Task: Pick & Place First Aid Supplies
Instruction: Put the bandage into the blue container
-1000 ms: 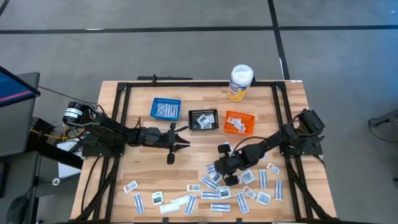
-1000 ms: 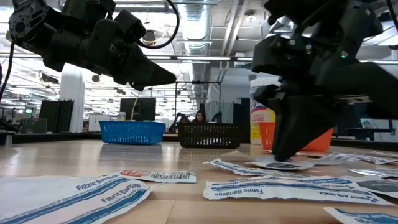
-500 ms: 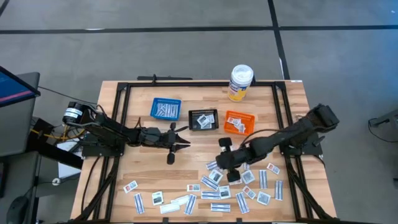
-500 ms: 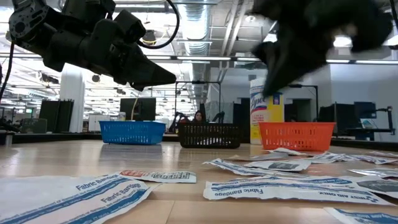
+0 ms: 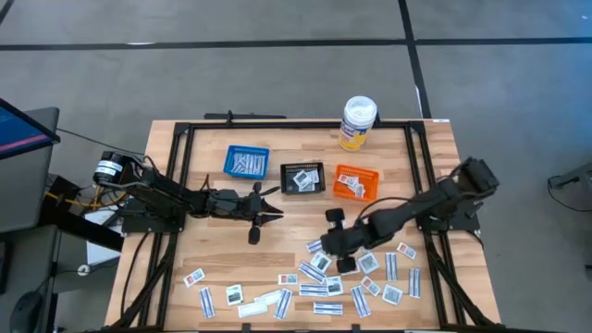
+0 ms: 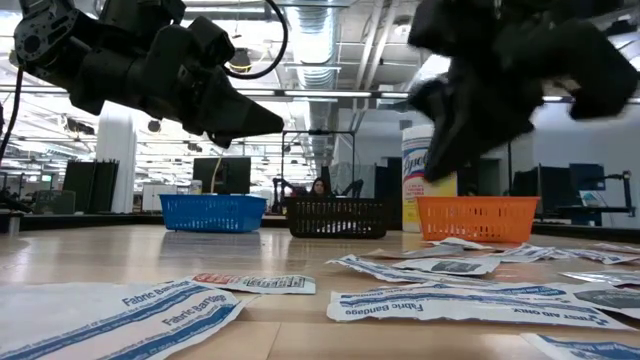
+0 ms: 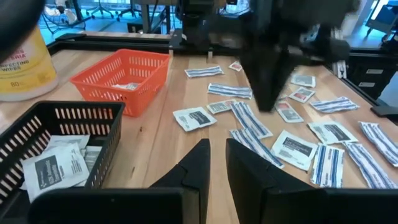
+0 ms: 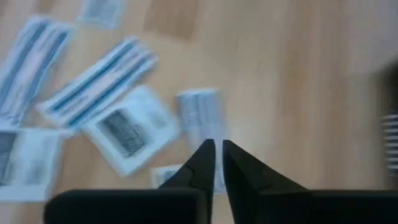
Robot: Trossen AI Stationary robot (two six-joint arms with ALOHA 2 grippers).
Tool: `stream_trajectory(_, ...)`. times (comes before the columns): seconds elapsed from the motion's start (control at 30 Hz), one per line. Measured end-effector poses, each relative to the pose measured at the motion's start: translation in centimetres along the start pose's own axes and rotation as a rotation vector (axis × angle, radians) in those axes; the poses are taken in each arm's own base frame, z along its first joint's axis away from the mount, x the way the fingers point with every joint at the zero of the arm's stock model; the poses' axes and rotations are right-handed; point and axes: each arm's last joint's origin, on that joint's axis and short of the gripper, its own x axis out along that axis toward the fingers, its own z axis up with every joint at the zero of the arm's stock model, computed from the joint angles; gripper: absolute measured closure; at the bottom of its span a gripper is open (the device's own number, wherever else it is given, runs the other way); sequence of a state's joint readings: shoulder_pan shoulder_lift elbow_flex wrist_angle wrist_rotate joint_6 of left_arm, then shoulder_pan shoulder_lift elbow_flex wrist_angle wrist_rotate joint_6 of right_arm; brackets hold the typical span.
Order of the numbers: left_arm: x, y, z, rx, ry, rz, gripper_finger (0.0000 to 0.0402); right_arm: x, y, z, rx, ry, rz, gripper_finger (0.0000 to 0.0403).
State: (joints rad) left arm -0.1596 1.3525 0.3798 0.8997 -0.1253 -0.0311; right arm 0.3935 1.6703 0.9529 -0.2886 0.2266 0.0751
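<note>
The first aid supplies [image 5: 356, 277], small flat white packets and narrow strips, lie scattered over the near part of the wooden table [image 5: 213, 250]. A few more packets sit in the baskets. My right gripper [image 5: 324, 248] hangs above the left end of the pile, slanting down. Its fingers [image 8: 217, 146] are shut with nothing between them. Below them a narrow strip packet [image 8: 200, 115] and a square packet [image 8: 127, 134] lie flat on the wood. My left gripper [image 5: 277, 211] waits slightly open and level above the table's middle, left of the pile [image 7: 217, 149].
At the far side stand a blue basket [image 5: 246, 161], a black basket [image 5: 302, 178] and an orange basket [image 5: 356, 181], each holding packets. A tall white bottle with a yellow label [image 5: 358, 122] stands behind them. A black frame [image 5: 180, 157] runs along the table's edges.
My right gripper has risen from the packets, where its fingers stood on the table a second ago, and now hangs well clear of them. The packets below have stayed flat on the wood.
</note>
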Motion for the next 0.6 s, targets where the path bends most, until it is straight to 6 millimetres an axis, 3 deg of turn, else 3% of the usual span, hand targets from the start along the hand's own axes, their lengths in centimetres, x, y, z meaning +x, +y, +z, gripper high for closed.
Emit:
stream_trajectory(0.3,0.0,0.0,0.0,0.001,0.0,0.002,0.0348,3.5,0.4,0.5,-0.006,0.082,0.064,0.03)
stream_trajectory(0.6,0.0,0.0,0.0,-0.001,0.001,0.002,0.0348,4.0,0.4,-0.4,-0.008,0.17,0.068,0.0259)
